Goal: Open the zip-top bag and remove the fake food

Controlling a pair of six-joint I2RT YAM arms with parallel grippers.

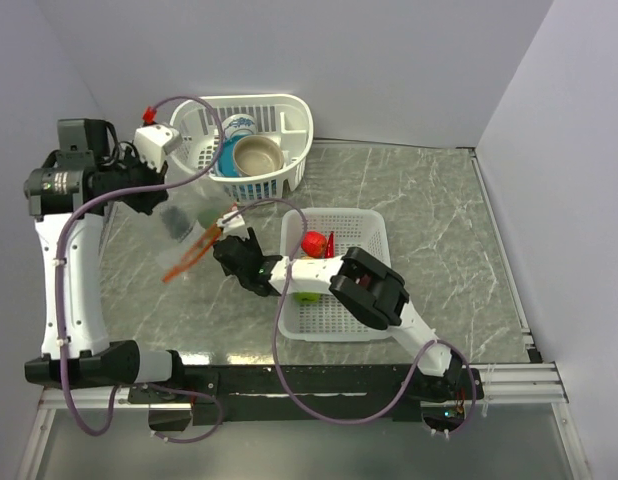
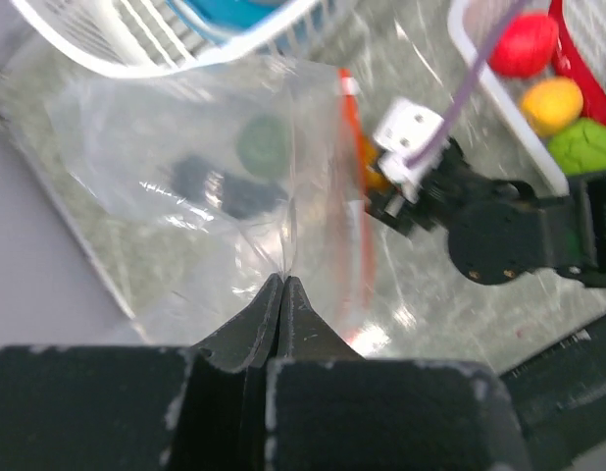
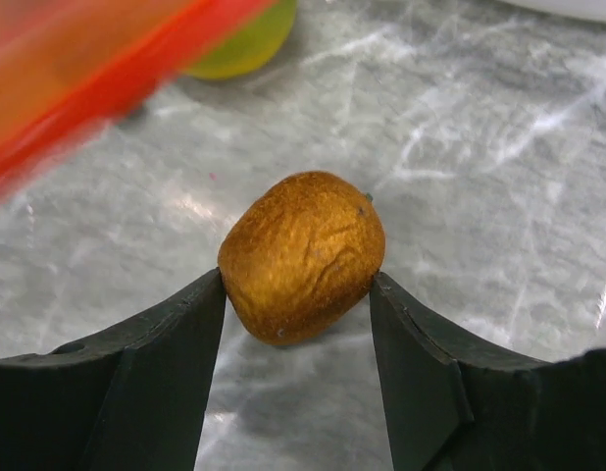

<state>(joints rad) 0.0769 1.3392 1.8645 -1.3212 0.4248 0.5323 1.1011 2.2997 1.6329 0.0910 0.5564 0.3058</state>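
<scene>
Left gripper (image 2: 283, 287): pinched shut on the zip-top bag (image 2: 176, 157), which hung above the table.
Right gripper (image 3: 298, 285): held an orange-brown fruit (image 3: 303, 257) beside the bag mouth.
Risk: the thin pinch might slip, spilling the green piece (image 2: 264, 145) and dark piece (image 2: 225, 188).

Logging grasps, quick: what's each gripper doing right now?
Left gripper: shut on the zip-top bag.
Right gripper: shut on an orange-brown fake fruit.

lab test cell — blank walls (image 1: 389, 60), marbled table (image 1: 439, 220)
</scene>
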